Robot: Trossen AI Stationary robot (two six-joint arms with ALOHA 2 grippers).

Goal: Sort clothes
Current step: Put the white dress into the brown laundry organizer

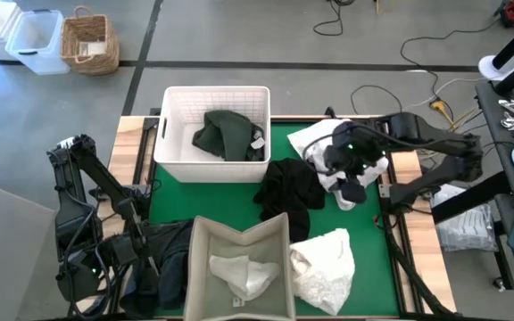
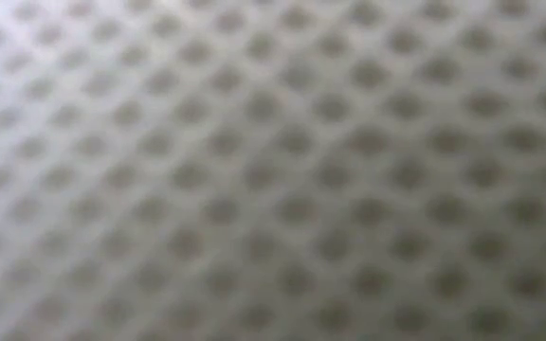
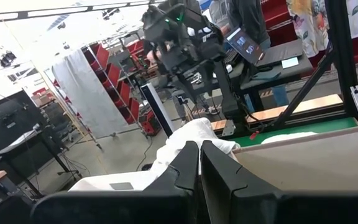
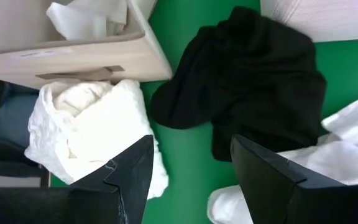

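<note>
a blurred woven mesh is filling the whole low view, pressed close to the lens, so nothing else is showing there. in the high view the right gripper (image 1: 351, 178) is hovering over the right side of the green mat (image 1: 279, 147), above a white garment (image 1: 315, 138), and its fingers (image 4: 123, 177) are standing apart with nothing between them. a black garment (image 1: 291, 189) is lying in the middle of the mat, just beside it. another crumpled white garment (image 1: 324, 259) is lying next to the beige bin (image 1: 239, 232), which is holding a white piece (image 1: 239, 275). a dark green garment (image 1: 226, 134) is lying inside the white basket (image 1: 172, 134). the left gripper (image 3: 199, 163) is waiting at the near left corner with its fingers pressed together, holding nothing.
</note>
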